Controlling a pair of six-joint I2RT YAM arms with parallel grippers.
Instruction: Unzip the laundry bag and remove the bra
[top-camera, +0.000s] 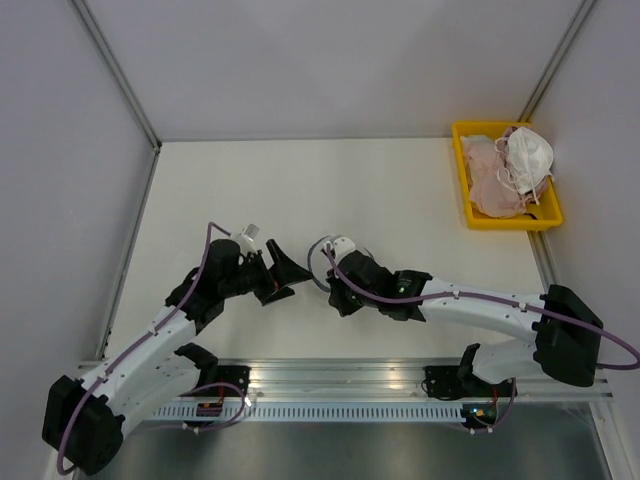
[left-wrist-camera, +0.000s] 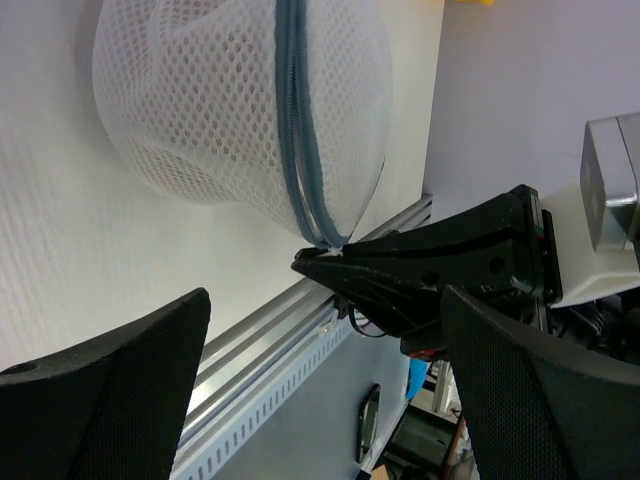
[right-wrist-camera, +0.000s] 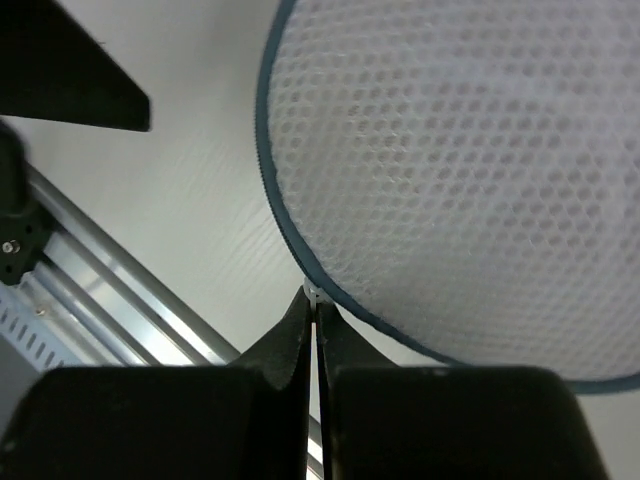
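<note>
The laundry bag (left-wrist-camera: 220, 110), a dome of white see-through mesh, is seen near the middle of the white bench (top-camera: 380, 200), between the two arms. It is held at its rim by the right gripper (right-wrist-camera: 312, 303), whose jaws are pressed together on a small pale tab where the dark zip (left-wrist-camera: 297, 130) comes to an end. In the left wrist view the zip's two dark edges are shown running side by side over the dome down to that pinch. The left gripper (top-camera: 283, 270) is pictured just beside the bag with its jaws spread wide and nothing between them. What the bag contains cannot be made out through the mesh. At the far right corner of the bench a yellow tray (top-camera: 462, 185) is filled with pale pink garments (top-camera: 490, 175) and a white cupped item (top-camera: 528, 155) with thin straps.
</note>
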